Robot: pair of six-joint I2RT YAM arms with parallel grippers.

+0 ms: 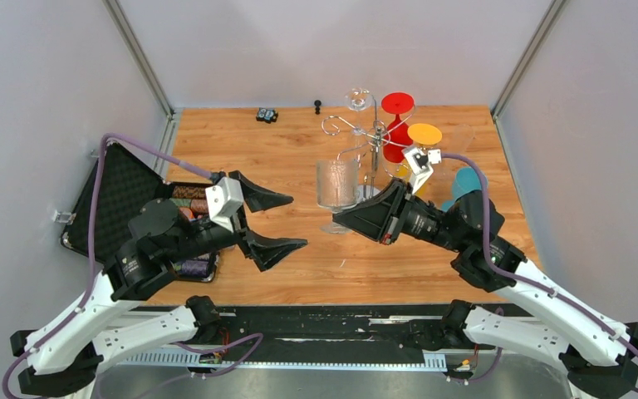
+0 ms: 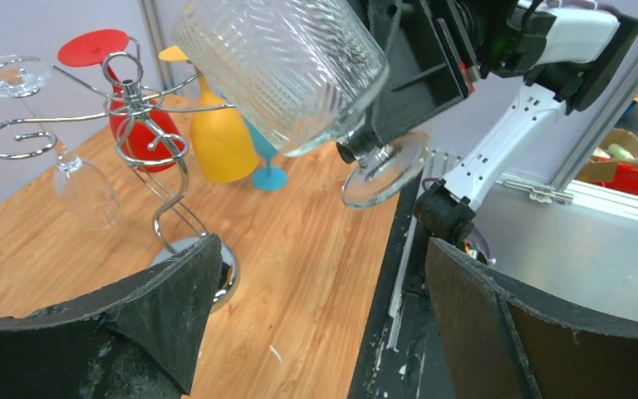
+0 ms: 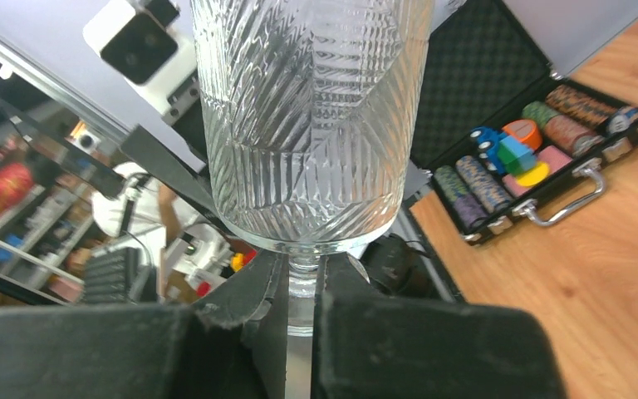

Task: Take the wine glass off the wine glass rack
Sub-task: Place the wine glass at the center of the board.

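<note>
Right tool [image 3: 299,291] is pinching the wine glass [image 1: 336,183] by its thin stem just beside the wine glass rack [image 1: 374,141], left tool [image 1: 292,222] is gaping spread, so glass is risking pivoting loose or clipping the rack.

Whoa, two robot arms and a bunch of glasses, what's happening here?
The right gripper is shut on the stem of a ribbed clear wine glass, holding it away from the chrome wine glass rack. The left gripper stands wide open near it, holding nothing. A red glass and a yellow glass hang upside down from the rack's hooks.
</note>
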